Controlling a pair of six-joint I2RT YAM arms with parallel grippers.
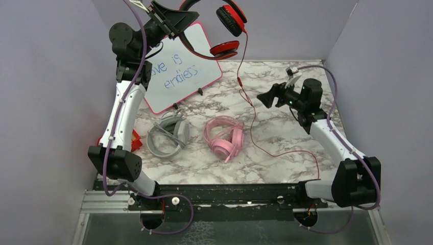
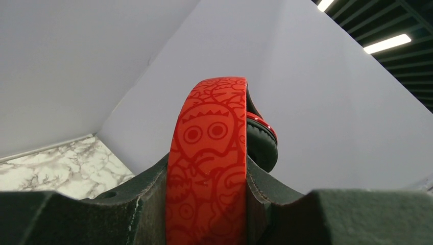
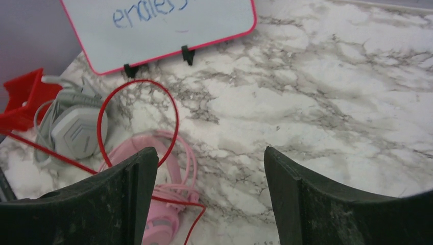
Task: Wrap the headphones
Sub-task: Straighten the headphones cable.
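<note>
My left gripper [image 1: 176, 18] is raised high at the back left and shut on the headband [image 2: 207, 168] of the red-and-black headphones [image 1: 224, 30]. Their cups hang to its right. Their thin red cable [image 1: 253, 109] drops to the marble table and loops toward the front right. The pink headphones [image 1: 224, 137] and the grey headphones [image 1: 167, 135] lie on the table, cables bundled. My right gripper [image 1: 269, 97] hovers open above the table right of the hanging cable, nothing between its fingers [image 3: 127, 199]. The red cable [image 3: 104, 109] loops over the pink pair [image 3: 163, 214] in the right wrist view.
A pink-framed whiteboard [image 1: 181, 71] with blue writing leans at the back left. A red plastic piece [image 1: 135, 140] sits at the table's left edge beside the grey pair. Grey walls enclose the table [image 1: 286, 153] on three sides.
</note>
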